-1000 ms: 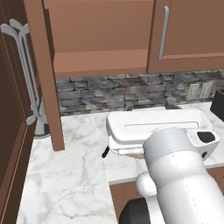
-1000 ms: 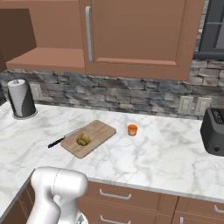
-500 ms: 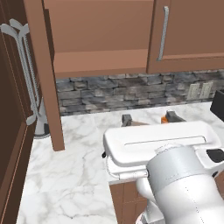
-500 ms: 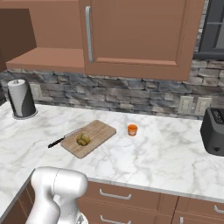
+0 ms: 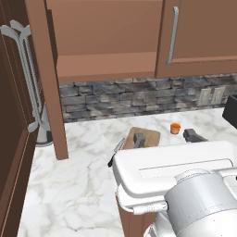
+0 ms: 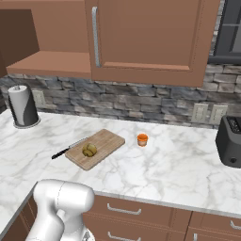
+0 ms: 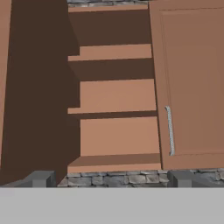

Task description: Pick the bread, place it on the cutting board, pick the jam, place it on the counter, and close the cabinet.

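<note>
Two doors belong to the cabinet (image 7: 113, 87): the left one (image 5: 46, 78) stands swung out, edge-on over the tabletop (image 6: 179, 164), while the right one (image 6: 146, 37) is shut, its bar handle (image 6: 95, 35) vertical. Bare shelves face the hand (image 7: 111, 178), whose fingers (image 5: 139, 139) are spread wide and released, grasping nothing. Board (image 6: 95, 148) lies flat with its long axis diagonal to the tabletop's front edge; bread (image 6: 89, 150) sits on it near the middle. Knife (image 6: 68, 148) rests just beside the board's left edge (blade toward the board). Jam (image 6: 142, 139) stands upright on the marble, near the board's right corner but apart. Open marble stretches right toward the toaster (image 6: 230, 140); paper roll (image 6: 22, 105) stands far left by the stone backsplash (image 6: 141, 103).
</note>
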Controlling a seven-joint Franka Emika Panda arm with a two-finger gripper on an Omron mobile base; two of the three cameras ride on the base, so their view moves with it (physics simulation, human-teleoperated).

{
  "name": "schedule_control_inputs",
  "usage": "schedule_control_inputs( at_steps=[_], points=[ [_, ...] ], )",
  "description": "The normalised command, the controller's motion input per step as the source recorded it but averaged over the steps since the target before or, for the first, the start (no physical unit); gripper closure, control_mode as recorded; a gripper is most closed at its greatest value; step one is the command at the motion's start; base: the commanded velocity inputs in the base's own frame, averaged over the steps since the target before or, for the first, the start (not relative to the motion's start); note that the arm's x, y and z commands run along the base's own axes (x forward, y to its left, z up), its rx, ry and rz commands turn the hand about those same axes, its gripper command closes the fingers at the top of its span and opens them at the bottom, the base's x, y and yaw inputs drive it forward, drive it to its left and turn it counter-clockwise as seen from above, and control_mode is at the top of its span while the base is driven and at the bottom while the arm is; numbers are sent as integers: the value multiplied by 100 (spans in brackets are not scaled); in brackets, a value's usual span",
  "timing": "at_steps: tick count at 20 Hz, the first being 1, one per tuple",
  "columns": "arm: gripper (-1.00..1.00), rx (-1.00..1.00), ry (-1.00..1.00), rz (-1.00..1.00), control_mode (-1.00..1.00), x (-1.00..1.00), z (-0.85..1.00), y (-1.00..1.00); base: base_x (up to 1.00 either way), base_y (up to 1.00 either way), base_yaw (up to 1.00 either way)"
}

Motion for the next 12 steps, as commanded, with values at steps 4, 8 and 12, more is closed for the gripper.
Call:
schedule_control_inputs(
  at_steps=[4, 8, 12],
  points=[
    [-100, 0, 4, 1, -100, -31, 0, 10, 0, 0, 0],
    [-100, 0, 4, 2, -100, -24, 0, 20, 0, 0, 0],
    [-100, 0, 4, 3, -100, -12, 0, 27, 0, 0, 0]
  ],
)
